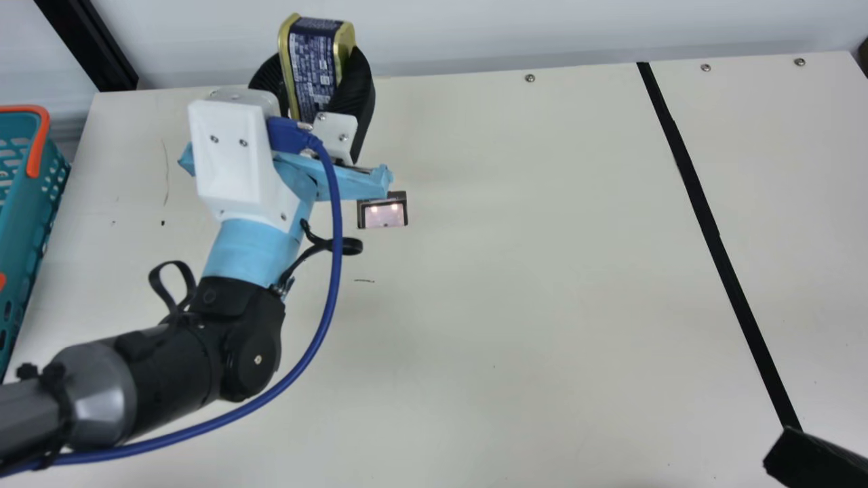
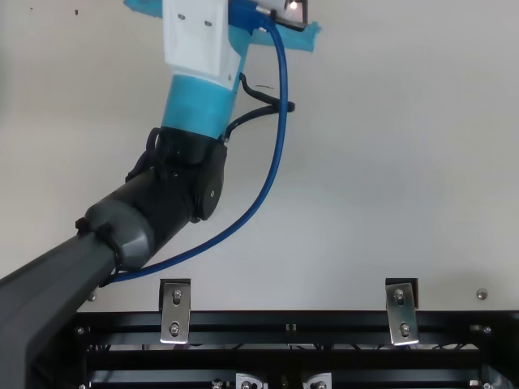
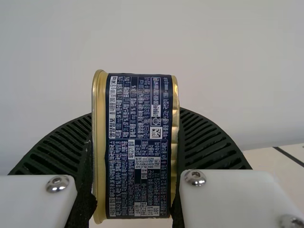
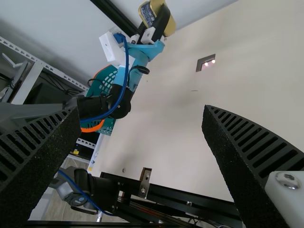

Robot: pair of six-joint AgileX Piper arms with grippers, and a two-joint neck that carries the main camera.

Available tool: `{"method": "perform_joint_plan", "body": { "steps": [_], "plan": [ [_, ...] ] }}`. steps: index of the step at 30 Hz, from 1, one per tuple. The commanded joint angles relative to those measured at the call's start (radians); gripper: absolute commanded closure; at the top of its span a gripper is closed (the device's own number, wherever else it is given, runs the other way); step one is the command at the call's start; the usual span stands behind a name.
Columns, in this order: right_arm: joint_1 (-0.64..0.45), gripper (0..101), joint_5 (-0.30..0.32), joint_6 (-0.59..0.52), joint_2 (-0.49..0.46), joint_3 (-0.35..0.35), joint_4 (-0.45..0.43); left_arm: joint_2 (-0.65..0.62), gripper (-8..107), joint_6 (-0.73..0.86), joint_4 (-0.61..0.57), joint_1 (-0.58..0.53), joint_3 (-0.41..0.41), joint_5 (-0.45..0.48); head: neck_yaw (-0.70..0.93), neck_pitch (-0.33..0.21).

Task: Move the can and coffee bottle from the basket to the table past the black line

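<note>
Left arm [image 1: 169,366]: nearest, stretched from 8 toward 11 o'clock in the main view
Left gripper [image 1: 313,73]: 11 o'clock, clamped on the can [image 1: 312,51]
Can: squeezed between both ribbed fingers [image 3: 209,137], gold-edged ends against them, one part jutting past the tips
Right gripper [image 1: 814,457]: 4 o'clock, jaws apart
Basket [image 1: 20,237]: 9 o'clock
Black line [image 1: 705,210]: running from 2 to 4 o'clock, well apart from the can
</note>
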Motion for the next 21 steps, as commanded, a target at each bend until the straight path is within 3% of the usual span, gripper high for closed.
{"method": "perform_joint_plan", "body": {
  "steps": [1,12,21],
  "plan": [
    [0.0,0,0.0,0.0,0.0,0.0,0.0,0.0,89,0.0,0.0,0.0,0.0,0.0,-0.001,-0.009],
    [0.0,0,0.0,0.0,0.0,0.0,0.0,-0.099,89,-0.015,0.128,0.103,0.005,0.088,-0.001,-0.009],
    [0.0,0,0.0,0.0,0.0,0.0,0.0,-0.246,89,-0.072,0.278,0.232,-0.016,0.317,-0.001,-0.009]
  ]
}}
